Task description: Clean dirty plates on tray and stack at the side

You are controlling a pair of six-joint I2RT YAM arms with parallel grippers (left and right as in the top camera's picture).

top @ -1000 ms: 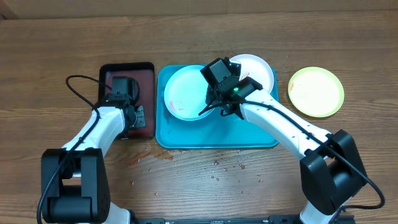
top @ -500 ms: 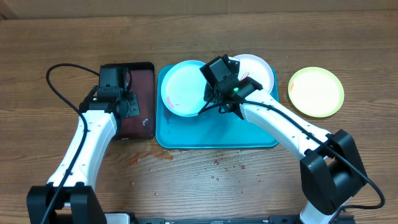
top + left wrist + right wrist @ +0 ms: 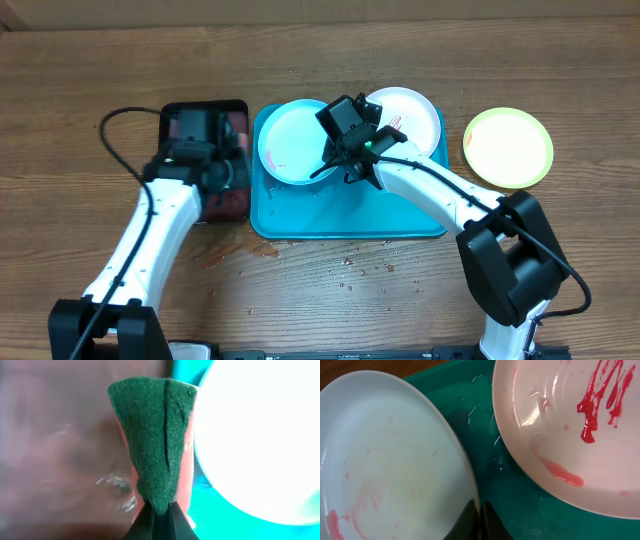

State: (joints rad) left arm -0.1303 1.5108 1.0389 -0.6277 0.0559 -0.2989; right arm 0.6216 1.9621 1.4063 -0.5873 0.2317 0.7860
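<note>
On the turquoise tray (image 3: 340, 215) lies a pale mint plate (image 3: 290, 145) with faint pink smears. My right gripper (image 3: 330, 168) is shut on its right rim, and the right wrist view shows the jaws (image 3: 479, 510) pinching the edge of that plate (image 3: 385, 460). Beside it a white plate (image 3: 410, 115) carries red streaks (image 3: 592, 410) and overlaps the tray's far right corner. A yellow-green plate (image 3: 508, 148) rests on the table to the right. My left gripper (image 3: 228, 180) is shut on a green scouring sponge (image 3: 155, 435), held over the dark-red tray's right edge near the mint plate (image 3: 260, 435).
A black-rimmed dark-red tray (image 3: 175, 112) sits left of the turquoise one. Red smears and crumbs (image 3: 235, 255) dot the wooden table in front of the trays. The left arm's cable (image 3: 120, 135) loops out to the left.
My left arm has swung right with the sponge, from over the dark-red tray toward the turquoise tray. The right gripper has nudged the mint plate slightly left and away.
</note>
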